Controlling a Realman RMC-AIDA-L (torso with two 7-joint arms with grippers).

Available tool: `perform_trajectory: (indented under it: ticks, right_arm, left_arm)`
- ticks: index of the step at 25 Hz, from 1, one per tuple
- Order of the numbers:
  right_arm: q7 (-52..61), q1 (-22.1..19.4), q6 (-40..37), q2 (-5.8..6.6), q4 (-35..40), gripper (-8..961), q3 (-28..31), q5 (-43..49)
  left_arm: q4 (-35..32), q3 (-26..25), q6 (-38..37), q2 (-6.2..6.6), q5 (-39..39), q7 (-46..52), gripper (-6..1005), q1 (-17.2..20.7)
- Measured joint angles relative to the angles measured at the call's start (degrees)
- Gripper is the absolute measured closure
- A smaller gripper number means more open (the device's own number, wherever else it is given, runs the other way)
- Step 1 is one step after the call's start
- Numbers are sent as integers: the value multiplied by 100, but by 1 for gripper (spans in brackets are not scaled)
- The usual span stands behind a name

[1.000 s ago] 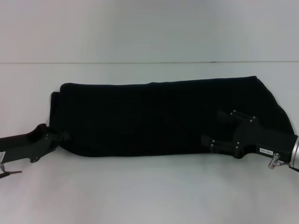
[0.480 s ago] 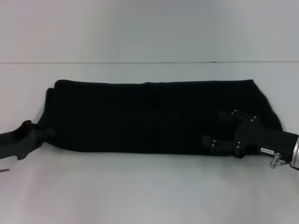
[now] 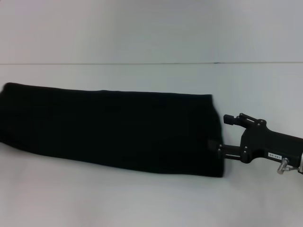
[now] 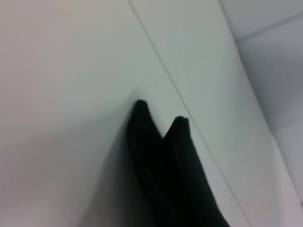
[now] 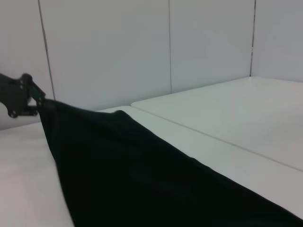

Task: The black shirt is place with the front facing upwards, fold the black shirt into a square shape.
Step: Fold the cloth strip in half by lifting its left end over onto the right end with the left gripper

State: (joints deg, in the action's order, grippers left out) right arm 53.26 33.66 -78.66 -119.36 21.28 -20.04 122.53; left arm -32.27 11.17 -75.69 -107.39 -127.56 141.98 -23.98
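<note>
The black shirt [image 3: 113,127] lies as a long folded strip across the white table, reaching from the left edge of the head view to near the right side. No lettering shows on the shirt. My right gripper [image 3: 224,135] is open at the strip's right end, its lower finger [image 3: 222,150] above the cloth edge. My left gripper is out of the head view. It shows in the right wrist view [image 5: 21,97], shut on the far end of the shirt [image 5: 142,175]. The left wrist view shows only two black cloth points [image 4: 161,151].
The white table [image 3: 151,198] has a seam line [image 3: 151,63] running across behind the shirt. White wall panels [image 5: 142,47] stand beyond the table in the right wrist view.
The shirt has been pulled far to the left, off from under my right gripper. My left gripper has left the head view. My right gripper has shifted slightly right.
</note>
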Motion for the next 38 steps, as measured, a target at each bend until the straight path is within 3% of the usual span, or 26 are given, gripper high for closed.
perform_trajectory:
  ticks: [10,17,19,20,24,25,26,27,31,34,38]
  right_arm:
    - [0,-125,-27,3,-1,21,0,7]
    - [0,-262,-26,16,2,21,29,3]
    - [0,-307,-28,15,3,22,38,-3]
    - [0,-328,-28,16,5,22,43,-7]
    - [0,-400,-50,11,6,22,45,-18]
    - [0,-420,-61,8,7,22,45,-22]
    - [0,-428,-67,5,6,22,44,-25]
    - [0,-441,-70,5,7,22,45,-24]
    - [0,-481,-87,2,8,21,46,-27]
    - [0,-495,-69,-10,8,21,50,-28]
    - [0,-496,-18,-22,-23,21,60,-28]
  left_arm:
    - [-92,-177,-344,64,89,41,944,-107]
    - [-87,-131,-954,48,325,41,945,-937]
    - [-82,-6,-1050,-107,331,20,945,-1487]
    - [-82,-6,-1050,-107,331,20,945,-1487]
    - [-76,385,-1056,-533,339,-60,945,-2299]
    - [-76,385,-1056,-533,339,-60,944,-2299]
    - [-78,486,-1053,-638,343,-78,944,-2462]
    - [-76,848,-1052,-905,344,-116,944,-2755]
    - [-77,1380,-1058,-1311,349,-186,944,-2878]
    - [88,1749,-949,-1573,347,-267,944,-2619]
    - [828,1940,-731,-1643,347,-544,944,-2346]
